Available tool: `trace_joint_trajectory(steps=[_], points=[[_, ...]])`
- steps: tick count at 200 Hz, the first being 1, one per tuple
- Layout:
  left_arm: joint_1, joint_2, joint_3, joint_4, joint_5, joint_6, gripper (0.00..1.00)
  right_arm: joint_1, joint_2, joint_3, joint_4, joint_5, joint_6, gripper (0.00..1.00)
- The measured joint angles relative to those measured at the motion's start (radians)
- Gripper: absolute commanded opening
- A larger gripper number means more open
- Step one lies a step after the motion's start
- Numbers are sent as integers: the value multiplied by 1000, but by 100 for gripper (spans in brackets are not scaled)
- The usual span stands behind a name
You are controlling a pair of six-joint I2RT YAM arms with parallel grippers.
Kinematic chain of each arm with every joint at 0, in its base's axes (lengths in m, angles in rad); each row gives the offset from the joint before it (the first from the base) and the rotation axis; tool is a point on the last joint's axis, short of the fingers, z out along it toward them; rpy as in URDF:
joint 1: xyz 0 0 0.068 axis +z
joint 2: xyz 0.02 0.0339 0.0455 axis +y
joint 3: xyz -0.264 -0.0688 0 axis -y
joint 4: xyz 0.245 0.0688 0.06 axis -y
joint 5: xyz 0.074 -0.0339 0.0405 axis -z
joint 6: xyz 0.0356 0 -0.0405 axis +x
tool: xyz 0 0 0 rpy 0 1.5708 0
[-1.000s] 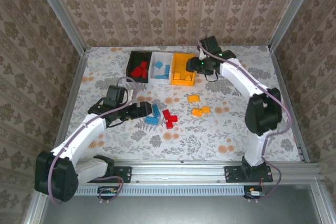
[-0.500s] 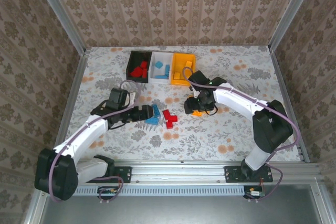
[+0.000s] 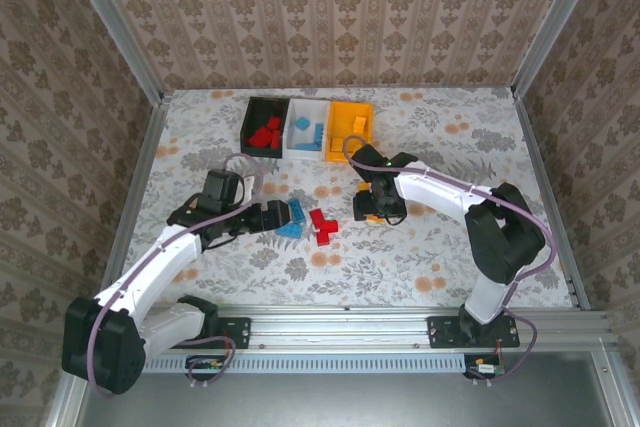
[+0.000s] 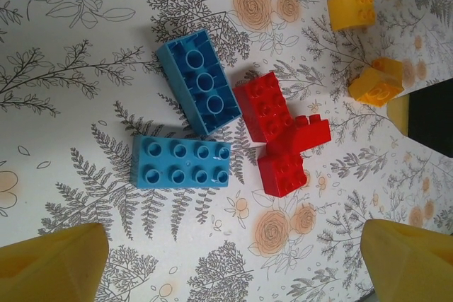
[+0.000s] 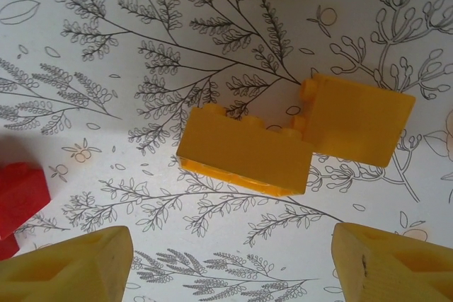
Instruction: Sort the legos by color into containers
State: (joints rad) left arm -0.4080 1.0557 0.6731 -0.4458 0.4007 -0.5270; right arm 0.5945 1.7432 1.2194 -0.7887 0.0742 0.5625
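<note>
the legos (image 3: 320, 222), small plastic building bricks in red, blue and orange-yellow, are partly sorted. at the far side of the floral-patterned surface (image 3: 450, 247) three open-topped bins stand in a close row. the black plastic bin (image 3: 248, 122) holds red bricks, the white plastic bin (image 3: 291, 125) blue ones and the orange plastic bin (image 3: 338, 112) orange-yellow ones, so each colour has its own home. the loose bricks lie mid-surface, apart from the bins and grouped by colour. each arm is over the group on its own side, which looks like a way to work both groups without crossing.

the left gripper (image 4: 230, 245) is released, its yellow fingers (image 4: 53, 263) spread wide. the light blue brick (image 4: 182, 162) lies studs up just ahead of the gap, nearer one finger than the other. the darker blue brick (image 4: 202, 83) lies beyond it, close against a red brick (image 4: 263, 106). i judge the light blue one the likely target, since it is closest.

the right gripper (image 5: 233, 252) is released too, grasping nothing. an orange-yellow brick (image 5: 244, 150) lies just ahead of the gap, roughly centred between the fingers (image 5: 396, 259). it touches a second orange-yellow brick (image 5: 357, 118) at one corner, and that contact could drag the neighbour along in a grasp.
</note>
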Motion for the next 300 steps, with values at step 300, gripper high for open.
trace_joint_trajectory(steps=[300], points=[[14, 11, 2, 10, 48, 26, 94, -101, 42, 304, 87, -66, 54, 43]])
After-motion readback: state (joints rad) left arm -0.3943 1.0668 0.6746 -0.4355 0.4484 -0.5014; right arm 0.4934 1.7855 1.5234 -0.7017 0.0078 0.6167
